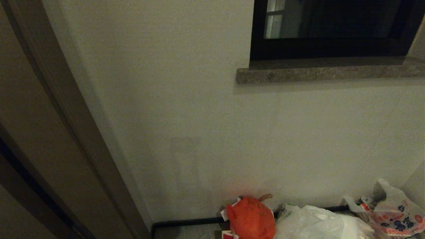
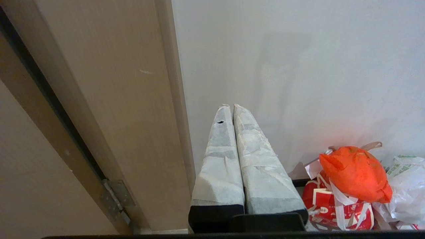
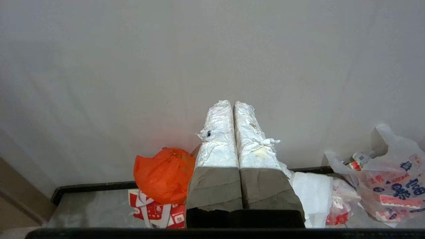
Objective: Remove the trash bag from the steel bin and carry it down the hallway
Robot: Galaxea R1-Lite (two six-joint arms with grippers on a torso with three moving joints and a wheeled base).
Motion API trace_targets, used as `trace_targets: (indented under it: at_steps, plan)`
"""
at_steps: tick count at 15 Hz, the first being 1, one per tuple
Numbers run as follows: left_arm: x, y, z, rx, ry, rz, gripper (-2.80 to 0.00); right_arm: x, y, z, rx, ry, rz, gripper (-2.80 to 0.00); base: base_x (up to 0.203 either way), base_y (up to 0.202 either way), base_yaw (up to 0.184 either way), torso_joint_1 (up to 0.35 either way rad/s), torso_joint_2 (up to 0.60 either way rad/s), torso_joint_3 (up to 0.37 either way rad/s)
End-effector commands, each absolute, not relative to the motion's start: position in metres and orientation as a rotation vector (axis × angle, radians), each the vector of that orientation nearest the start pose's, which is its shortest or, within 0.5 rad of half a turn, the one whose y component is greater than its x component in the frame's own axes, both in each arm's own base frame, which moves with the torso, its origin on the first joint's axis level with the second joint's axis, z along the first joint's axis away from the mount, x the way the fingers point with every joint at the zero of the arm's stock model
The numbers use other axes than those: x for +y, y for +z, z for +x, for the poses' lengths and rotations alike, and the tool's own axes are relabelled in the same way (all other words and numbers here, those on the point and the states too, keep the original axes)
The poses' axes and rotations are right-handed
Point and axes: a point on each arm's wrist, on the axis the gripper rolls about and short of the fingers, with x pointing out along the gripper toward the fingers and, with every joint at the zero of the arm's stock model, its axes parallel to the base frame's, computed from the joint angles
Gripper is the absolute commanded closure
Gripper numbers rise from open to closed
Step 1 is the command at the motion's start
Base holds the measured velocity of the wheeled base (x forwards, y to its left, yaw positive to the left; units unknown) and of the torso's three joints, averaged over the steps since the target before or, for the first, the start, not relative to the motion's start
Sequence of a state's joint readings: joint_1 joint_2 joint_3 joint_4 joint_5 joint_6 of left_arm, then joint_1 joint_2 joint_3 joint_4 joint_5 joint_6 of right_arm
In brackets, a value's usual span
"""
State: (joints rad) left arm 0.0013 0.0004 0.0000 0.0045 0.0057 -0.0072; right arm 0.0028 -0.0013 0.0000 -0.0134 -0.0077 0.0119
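Head view takes in mostly the pale wall (image 1: 186,109), with the door frame (image 1: 49,99) at its left edge and a window sill (image 1: 328,73) above. Along the skirting (image 1: 186,223) lie a white bag (image 1: 315,224), a printed bag (image 1: 395,212) and an orange bag (image 1: 250,217). Left gripper (image 2: 231,107) and right gripper (image 3: 232,103) are both clenched, holding nothing. No steel bin shows, so how far the task has got is unclear.

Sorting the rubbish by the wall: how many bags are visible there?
4, perhaps more hidden: orange bag leftmost, red-and-white bag under it, white bag beside it, printed bag rightmost.
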Motion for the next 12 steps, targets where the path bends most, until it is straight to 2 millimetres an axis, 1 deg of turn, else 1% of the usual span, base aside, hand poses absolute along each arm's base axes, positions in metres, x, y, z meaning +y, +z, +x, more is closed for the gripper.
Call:
trace_targets:
  at_steps: [1, 12]
  plan:
    - [0.0001, 0.0746, -0.0227, 0.006, 0.008, -0.008, 0.0, -0.0002, 0.0769, -0.0228, -0.014, -0.005, 0.012, 0.0, 0.0, 0.0, 0.0, 0.002, 0.0, 0.027]
    - [0.0001, 0.0746, -0.0227, 0.006, 0.008, -0.008, 0.0, -0.0002, 0.0769, -0.0228, -0.014, -0.005, 0.012, 0.0, 0.0, 0.0, 0.0, 0.0, 0.0, 0.0]
